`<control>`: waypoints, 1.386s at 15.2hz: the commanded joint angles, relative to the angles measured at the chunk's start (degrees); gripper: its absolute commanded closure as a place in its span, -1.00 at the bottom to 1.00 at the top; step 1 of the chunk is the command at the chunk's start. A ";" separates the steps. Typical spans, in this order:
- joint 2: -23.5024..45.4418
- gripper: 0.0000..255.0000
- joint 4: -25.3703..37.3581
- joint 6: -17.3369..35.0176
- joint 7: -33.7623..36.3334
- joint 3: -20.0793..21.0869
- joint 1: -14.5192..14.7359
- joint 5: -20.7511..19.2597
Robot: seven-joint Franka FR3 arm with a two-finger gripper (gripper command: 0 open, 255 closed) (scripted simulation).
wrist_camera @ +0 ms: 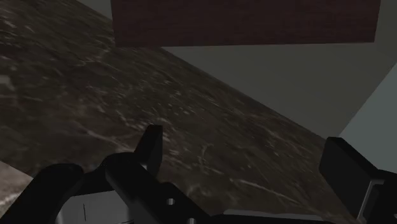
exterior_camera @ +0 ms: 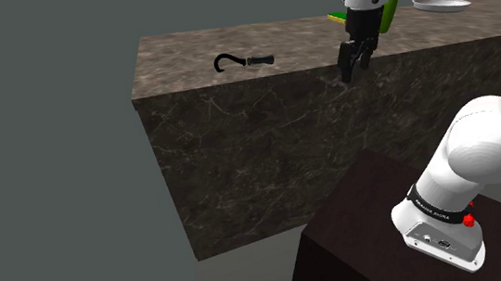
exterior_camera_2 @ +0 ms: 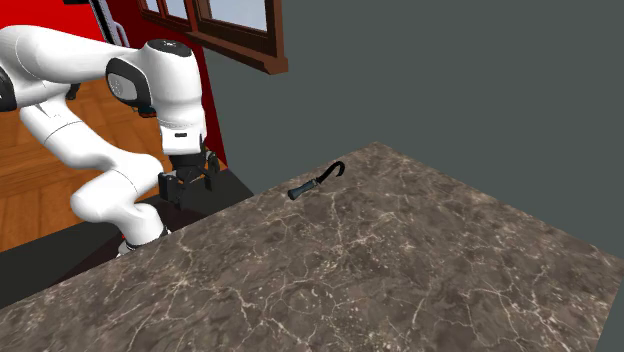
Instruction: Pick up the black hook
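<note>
Hook [exterior_camera: 242,61] [exterior_camera_2: 317,181]: one, black. It lies flat on the worktop [exterior_camera: 305,42] [exterior_camera_2: 380,270], with nothing touching it. It sits toward the shoulder view's left end of the top. Its curved tip points to that view's left and its straight handle to the right.

Worktop: one slab of brown veined stone.

Jaws: one pair, released. The two black fingers [wrist_camera: 149,146] stand apart with nothing between them. They hang over the worktop's near edge on the arm's side, well apart from the hook, and veined stone shows under them in the wrist view.

Arm [exterior_camera: 483,156] [exterior_camera_2: 120,80]: one, white, rising from one dark stand [exterior_camera: 360,237].

Other items, at the shoulder view's right of the worktop: one pale shallow pan [exterior_camera: 440,3], and several green objects [exterior_camera: 334,16], one partly hidden behind the arm.

Second exterior view, background: one red wall [exterior_camera_2: 213,100], one wood-framed window [exterior_camera_2: 240,35], and a wooden floor [exterior_camera_2: 40,200].
</note>
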 commanded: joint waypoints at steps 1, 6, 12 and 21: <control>0.00 -1.00 0.00 0.00 0.00 0.00 0.00 0.00; 9.56 -1.00 7.49 4.41 -0.29 1.28 1.42 0.76; 20.45 -1.00 18.02 7.58 -0.72 2.93 2.77 1.14; 36.39 -1.00 37.33 8.39 -1.19 5.65 4.56 0.39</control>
